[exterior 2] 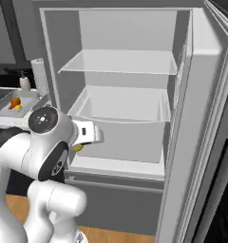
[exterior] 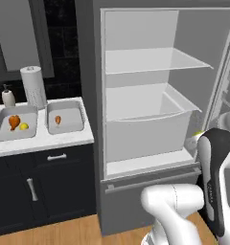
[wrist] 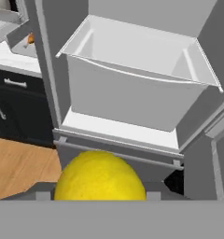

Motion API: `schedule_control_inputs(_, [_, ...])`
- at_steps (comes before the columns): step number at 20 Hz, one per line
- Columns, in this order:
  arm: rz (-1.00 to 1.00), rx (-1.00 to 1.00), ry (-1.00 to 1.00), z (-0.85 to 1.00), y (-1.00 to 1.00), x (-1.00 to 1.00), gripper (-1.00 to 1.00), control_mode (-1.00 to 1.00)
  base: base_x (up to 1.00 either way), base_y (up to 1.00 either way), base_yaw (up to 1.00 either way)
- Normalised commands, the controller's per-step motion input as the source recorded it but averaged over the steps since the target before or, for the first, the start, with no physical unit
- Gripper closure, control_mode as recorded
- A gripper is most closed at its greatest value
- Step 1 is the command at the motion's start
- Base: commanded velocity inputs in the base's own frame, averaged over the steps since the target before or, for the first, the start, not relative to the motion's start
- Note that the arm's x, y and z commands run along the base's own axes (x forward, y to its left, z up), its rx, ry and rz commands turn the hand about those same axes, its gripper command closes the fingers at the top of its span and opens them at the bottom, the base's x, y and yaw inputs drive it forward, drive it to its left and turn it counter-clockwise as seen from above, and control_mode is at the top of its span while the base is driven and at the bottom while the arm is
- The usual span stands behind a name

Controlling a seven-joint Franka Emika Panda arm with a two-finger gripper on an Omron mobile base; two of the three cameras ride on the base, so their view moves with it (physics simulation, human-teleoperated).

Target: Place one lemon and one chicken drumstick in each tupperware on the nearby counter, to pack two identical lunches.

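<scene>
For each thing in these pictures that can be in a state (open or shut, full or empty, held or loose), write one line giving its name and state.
Fridge: door open, shelves bare.
Drawer: in place, nothing seen inside.
Left tupperware: uncovered, holds a drumstick and a lemon.
Right tupperware: uncovered, holds a drumstick, no lemon.
Held lemon: gripped in the hand, in front of the fridge.
Cabinets: shut.

On the worktop [exterior: 40, 141], left of the open fridge [exterior: 150, 115], two tupperware tubs sit side by side. The left tub [exterior: 15, 125] holds a drumstick [exterior: 14, 121] and a lemon [exterior: 24, 126]; the right tub [exterior: 64, 117] holds a drumstick [exterior: 58, 119]. A paper towel roll [exterior: 34, 87] and a soap bottle [exterior: 8, 97] stand behind them. Another lemon [wrist: 100, 177] sits in the end effector [wrist: 100, 196], in front of the fridge's drawer [wrist: 132, 84].
</scene>
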Motion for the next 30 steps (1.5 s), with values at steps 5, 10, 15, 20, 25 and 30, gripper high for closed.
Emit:
schedule_control_inputs(5, [0.0,0.0,0.0,0.0,0.0,0.0,1.0,1.0,-0.51,1.0,0.17])
schedule_control_inputs(10, [0.0,0.0,0.0,0.0,0.0,0.0,1.0,1.0,0.05,1.0,0.06])
schedule_control_inputs(15, [0.0,0.0,0.0,0.0,0.0,0.0,1.0,1.0,0.61,1.0,0.0])
schedule_control_inputs(20, [0.0,0.0,0.0,0.0,0.0,0.0,1.0,1.0,0.97,0.64,-0.11])
schedule_control_inputs(25, [0.0,0.0,0.0,0.0,0.0,0.0,1.0,1.0,1.0,0.06,-0.21])
schedule_control_inputs(30, [0.0,0.0,0.0,0.0,0.0,0.0,1.0,1.0,1.0,-0.01,-0.18])
